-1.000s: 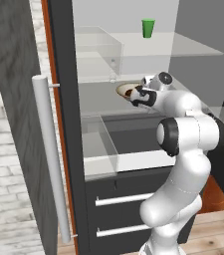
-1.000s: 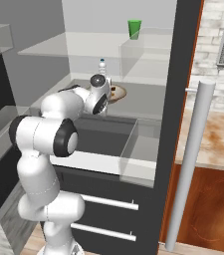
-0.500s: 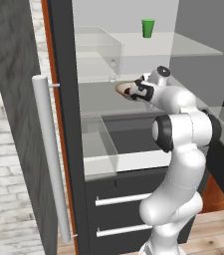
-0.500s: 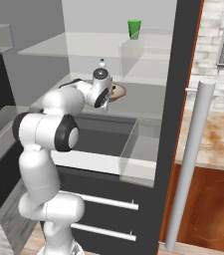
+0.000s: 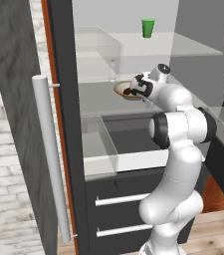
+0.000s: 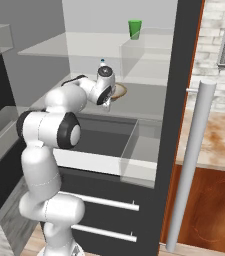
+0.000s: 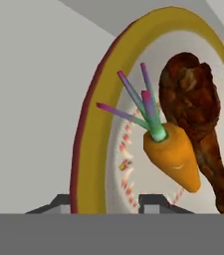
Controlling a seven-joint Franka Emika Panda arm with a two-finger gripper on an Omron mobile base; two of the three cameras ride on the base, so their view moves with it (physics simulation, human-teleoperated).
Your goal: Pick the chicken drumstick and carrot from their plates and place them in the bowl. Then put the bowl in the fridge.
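Two foods lie side by side inside the bowl [image 7: 91, 149]: the carrot [image 7: 175, 154], its green top pointing toward the far rim, and the chicken drumstick [image 7: 195, 114] touching it along one side. That bowl sits on a glass shelf [image 5: 96, 94] of the open fridge [image 6: 181, 100], below the shelf carrying a green cup [image 5: 147, 28]. At the bowl's near edge, the gripper [image 7: 108, 201] has one finger on either side of the rim; whether it clamps the rim or has let go cannot be told.
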